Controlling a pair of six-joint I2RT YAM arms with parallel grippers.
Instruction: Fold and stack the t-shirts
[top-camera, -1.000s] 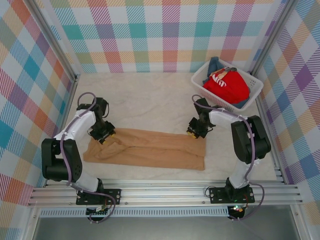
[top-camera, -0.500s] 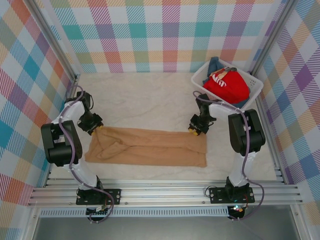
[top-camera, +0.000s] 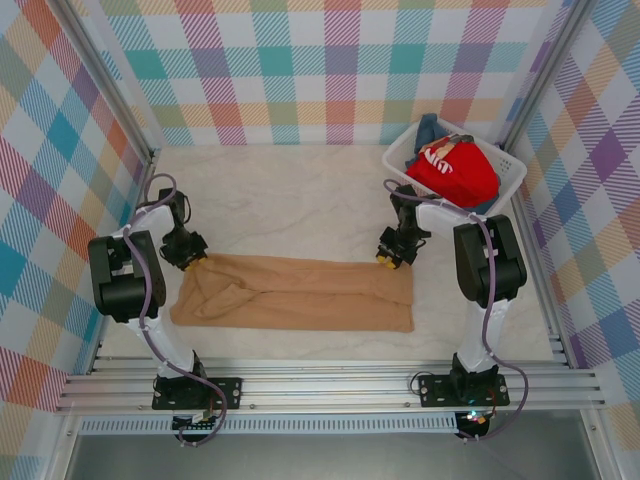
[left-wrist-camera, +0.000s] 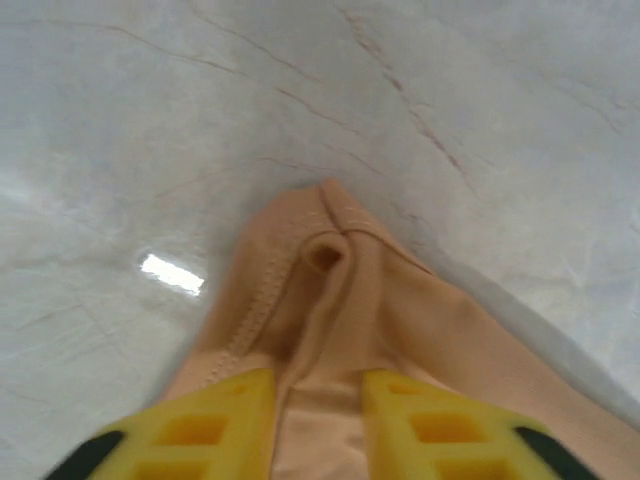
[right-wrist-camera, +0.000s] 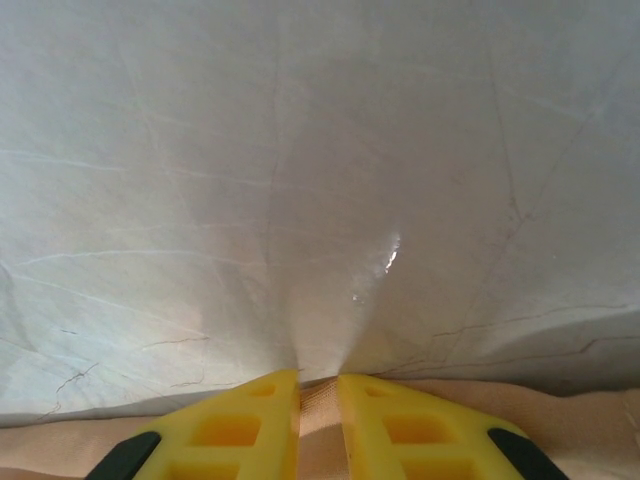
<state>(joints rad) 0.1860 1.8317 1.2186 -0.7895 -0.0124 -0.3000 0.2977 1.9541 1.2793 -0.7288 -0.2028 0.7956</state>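
Observation:
A tan t-shirt (top-camera: 300, 295) lies folded into a long strip across the near half of the table. My left gripper (top-camera: 190, 259) is part open over its far left corner; in the left wrist view the yellow fingers (left-wrist-camera: 225, 415) stand apart over the tan cloth (left-wrist-camera: 330, 290), the left gripper (left-wrist-camera: 318, 382) low over the table. My right gripper (top-camera: 388, 262) is shut on the far right corner; the right wrist view has the right gripper (right-wrist-camera: 318, 380) pinching a thin hem of the tan t-shirt (right-wrist-camera: 318, 415). A red t-shirt (top-camera: 455, 172) with white lettering and a blue one (top-camera: 430, 128) lie in the basket.
The white lattice basket (top-camera: 512, 168) stands at the back right, just behind my right arm. Pale marbled table (top-camera: 290, 200) stretches behind the shirt. Checked walls close in on three sides, and a metal rail (top-camera: 320, 385) runs along the near edge.
My left gripper has moved leftward and away from me, down to the shirt's left corner. The right gripper shifted slightly back with its corner.

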